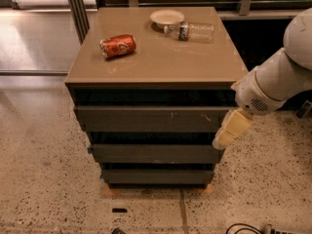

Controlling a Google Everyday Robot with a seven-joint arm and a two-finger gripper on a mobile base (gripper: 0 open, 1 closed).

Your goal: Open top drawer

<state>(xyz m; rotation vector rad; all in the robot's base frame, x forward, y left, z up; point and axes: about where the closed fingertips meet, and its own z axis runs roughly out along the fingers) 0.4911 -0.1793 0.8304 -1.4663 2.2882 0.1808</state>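
Observation:
The top drawer (146, 119) is the widest of three dark flat fronts under the brown cabinet top (161, 57). It has pale scratches right of centre and looks closed. Two narrower dark fronts (156, 153) sit below it. My gripper (230, 130), cream coloured at the end of the white arm (273, 84), hangs at the right end of the top drawer front, overlapping its lower right corner.
On the cabinet top lie a red soda can (117, 46), a small pale bowl (167, 17) and a clear plastic bottle (191, 31) on its side. Speckled floor surrounds the cabinet. A metal post (78, 9) stands at the back left. Cables (248, 228) lie at the bottom right.

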